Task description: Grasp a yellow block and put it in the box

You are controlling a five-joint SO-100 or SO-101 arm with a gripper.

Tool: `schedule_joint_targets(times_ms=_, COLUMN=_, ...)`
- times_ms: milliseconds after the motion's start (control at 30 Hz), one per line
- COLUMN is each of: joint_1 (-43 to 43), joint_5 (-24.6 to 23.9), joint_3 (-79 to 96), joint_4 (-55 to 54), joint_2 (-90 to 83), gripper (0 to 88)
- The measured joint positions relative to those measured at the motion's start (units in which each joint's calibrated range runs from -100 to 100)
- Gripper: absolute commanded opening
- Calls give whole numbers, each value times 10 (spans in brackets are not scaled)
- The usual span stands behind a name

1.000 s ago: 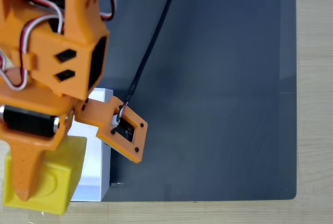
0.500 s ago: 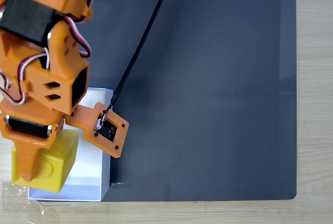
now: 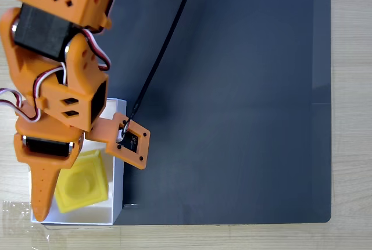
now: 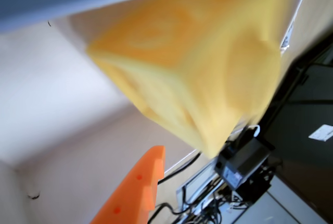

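Letting go of the yellow block (image 3: pixel 81 181) above the box (image 3: pixel 118 186), at the left edge of the dark mat (image 3: pixel 232 116) in the fixed view. Half a second ago held the block pinched and high over the white interior; now shows it lower, smaller to the camera, stud up and slightly askew, inside the walls towards the near end of the box. Leaves the gripper (image 3: pixel 43 195) hanging just over the same spot, one orange finger pointing down along the block's left side, close beside it, contact not clear from above. Catches the block (image 4: pixel 208 62) in the wrist view as a yellow smear, blurred as by motion, well clear of the single orange finger (image 4: pixel 136 182) at the bottom of that picture. Reads, on that evidence, as jaws spread and nothing pinched, though the second finger stays hidden behind the arm's body. Cannot say whether the block already rests on the floor of the box or is a moment from landing. Puts the task, by this look, at its end: block delivered, only the arm's lift away from the box left to do.
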Motion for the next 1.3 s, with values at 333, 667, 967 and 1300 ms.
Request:
schedule_joint_targets(times_ms=333, joint_1=-5, joint_5=-2, joint_3=0, joint_4=0, joint_2=-3, gripper=439)
schedule_joint_targets(times_ms=667, joint_1=-96, joint_5=-66, joint_3=0, joint_4=77, joint_2=-158, gripper=6)
schedule_joint_targets(times_ms=967, joint_1=-228, joint_5=-112, joint_3=62, joint_4=252, joint_2=-408, gripper=11)
schedule_joint_targets(times_ms=1300, joint_1=-265, joint_5=-112, joint_3=426, joint_4=273, joint_2=-757, gripper=14)
